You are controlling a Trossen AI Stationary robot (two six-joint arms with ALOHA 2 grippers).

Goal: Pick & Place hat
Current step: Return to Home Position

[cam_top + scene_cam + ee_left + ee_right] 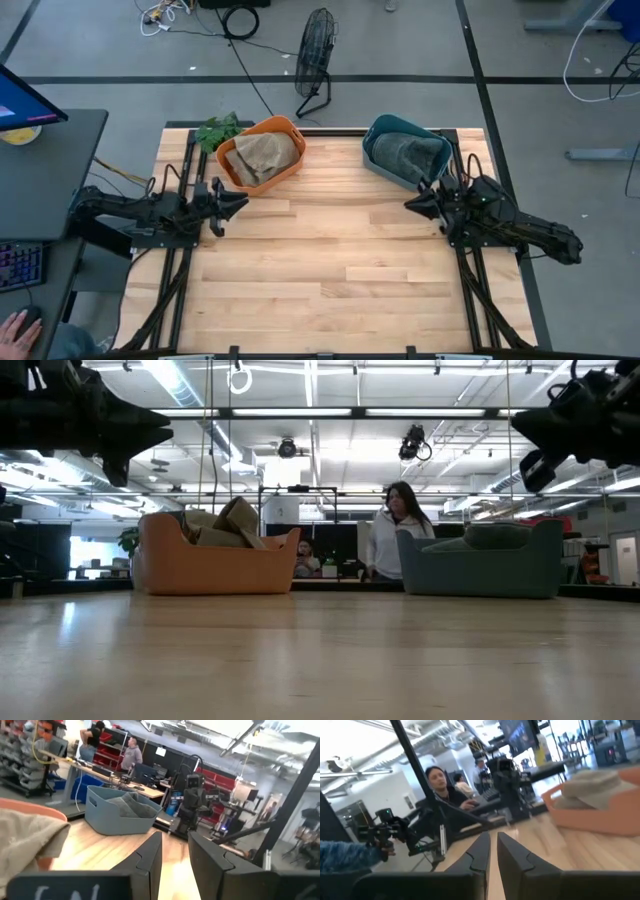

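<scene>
The pale wood table (330, 260) stands in an open workshop. From above, the dark blue bin (368, 150) sits at 1 o'clock on it with the dark grey cap (410, 155) slumped inside. An orange bin (300, 150) of tan caps (262, 155) sits at 11 o'clock. My left gripper (240, 203) hangs at 9 o'clock and my right gripper (410, 205) at 3 o'clock. The cap lies near the right gripper's 12 o'clock, clear of it.

At table height, the cap humps over the blue bin's rim, with a person (395, 530) beyond.

The left wrist view shows its fingers parted by a narrow gap, nothing between them. In the right wrist view the fingers are drawn to a thin slit and hold nothing.

I judge the cap light, soft and floppy. I'd take hold at the stiffer brim, or pinch a fold of crown.
</scene>
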